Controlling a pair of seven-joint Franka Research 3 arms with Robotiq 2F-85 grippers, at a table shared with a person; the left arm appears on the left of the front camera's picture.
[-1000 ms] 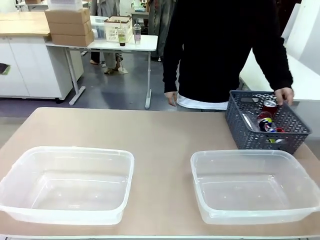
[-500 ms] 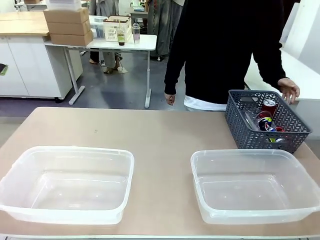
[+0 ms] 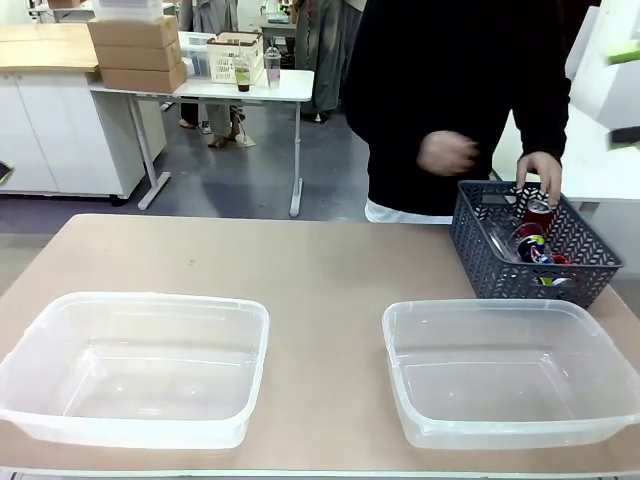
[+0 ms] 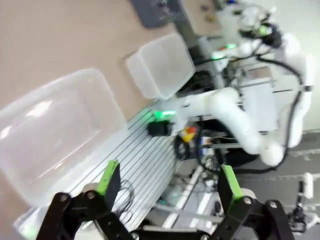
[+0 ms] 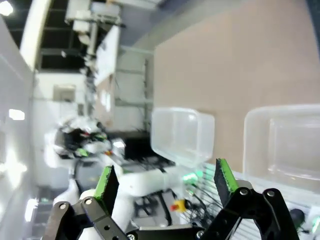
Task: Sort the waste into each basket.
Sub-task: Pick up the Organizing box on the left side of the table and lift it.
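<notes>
Since person's hand [image 3: 541, 174] just reached for red can [image 3: 540, 213] in lattice basket [image 3: 482, 258], sorting likely starting; right tub [image 3: 480, 306] beside basket, left tub [image 3: 150, 302] farther, both bare; your left gripper [image 4: 167, 182], right gripper [image 5: 167, 181] spread, empty.

Occlusions, crops, blur
Waste [image 3: 538, 228] partly hidden behind lattice basket [image 3: 500, 275] wall, count unreadable; person's raised hand [image 3: 447, 153] blurred; left tub [image 3: 150, 298] and right tub [image 3: 480, 304] clipped by front-view edges.

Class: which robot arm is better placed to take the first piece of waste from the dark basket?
Right, probably. The dark basket stands on the table's right side, behind the right tub; left gripper and right gripper are both open. A person's hand is at its rim.
</notes>
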